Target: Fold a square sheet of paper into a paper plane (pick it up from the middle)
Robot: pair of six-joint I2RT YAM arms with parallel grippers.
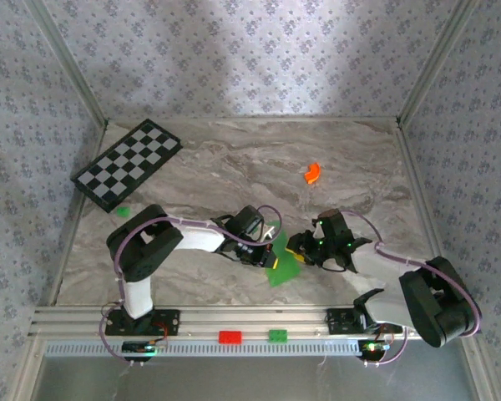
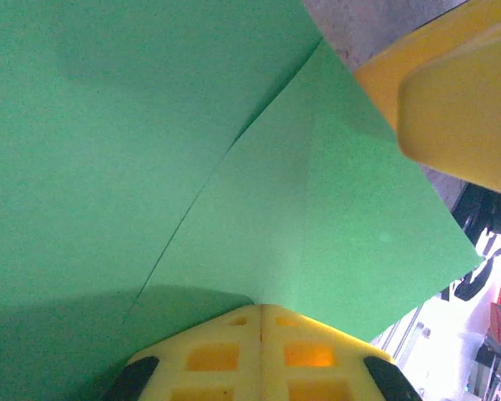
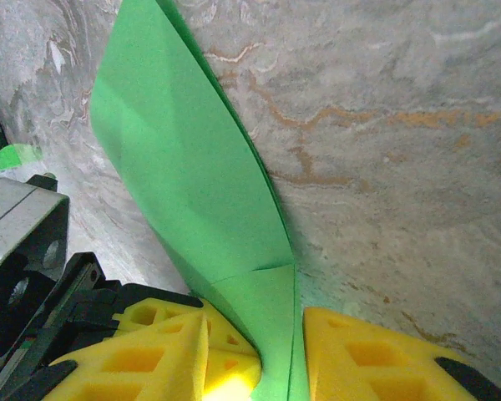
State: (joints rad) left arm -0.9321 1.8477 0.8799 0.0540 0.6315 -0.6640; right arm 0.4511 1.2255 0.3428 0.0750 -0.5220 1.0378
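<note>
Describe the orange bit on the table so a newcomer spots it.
On the marble table, look toward the far right corner. The small orange piece lies alone there, curved, the only orange thing; the green paper sits nearer the arms.

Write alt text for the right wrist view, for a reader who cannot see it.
A folded, bright green square sheet of paper runs up and away from between the yellow jaws of the right gripper, which stand apart on either side of its near end. Behind the paper lies the grey marbled table.
</note>
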